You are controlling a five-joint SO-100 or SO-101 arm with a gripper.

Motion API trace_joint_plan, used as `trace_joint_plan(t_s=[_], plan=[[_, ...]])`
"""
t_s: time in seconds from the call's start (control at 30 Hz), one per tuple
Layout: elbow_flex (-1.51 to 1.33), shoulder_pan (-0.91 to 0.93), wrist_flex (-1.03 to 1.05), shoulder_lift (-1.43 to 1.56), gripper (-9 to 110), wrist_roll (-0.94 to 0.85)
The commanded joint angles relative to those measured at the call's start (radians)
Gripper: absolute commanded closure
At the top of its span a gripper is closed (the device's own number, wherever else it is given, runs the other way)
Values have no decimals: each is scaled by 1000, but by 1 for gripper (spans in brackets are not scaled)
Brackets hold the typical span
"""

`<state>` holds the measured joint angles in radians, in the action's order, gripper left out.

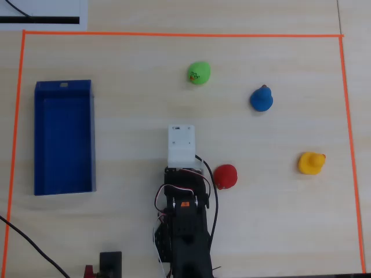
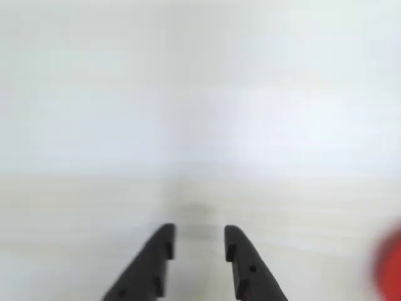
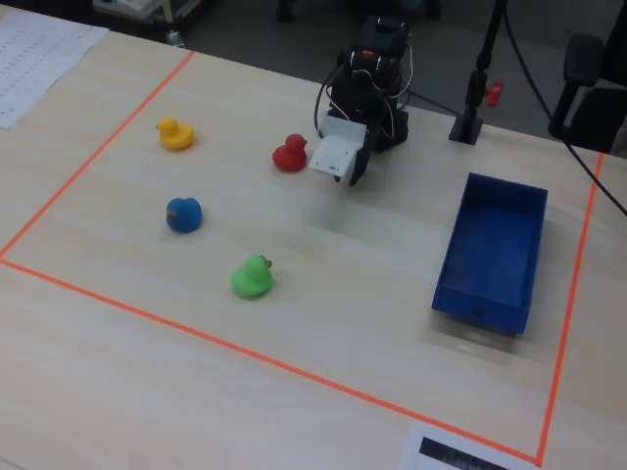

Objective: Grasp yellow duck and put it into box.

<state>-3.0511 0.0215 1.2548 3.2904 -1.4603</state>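
Observation:
The yellow duck sits alone on the table at the right in the overhead view, and at the far left in the fixed view. The box is a long deep-blue open tray at the left, seen at the right in the fixed view, and it is empty. In the wrist view my gripper is open over bare table with nothing between its black fingers. From above, the white wrist housing covers it, mid-table and well to the left of the yellow duck.
A red duck sits just right of the arm and shows blurred at the wrist view's right edge. A blue duck and a green duck lie farther out. Orange tape frames the work area. Cables trail by the arm base.

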Motion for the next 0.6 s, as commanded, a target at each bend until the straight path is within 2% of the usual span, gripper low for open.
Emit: trace_joint_plan(t_s=[0.0,0.13,0.3,0.57], plan=[[206,17,-87,-97,87,3],[407,26,-141,-288,90,-6],[804,60,-86,-632,90,18],[1344,219,-72,-1075,89,43]])
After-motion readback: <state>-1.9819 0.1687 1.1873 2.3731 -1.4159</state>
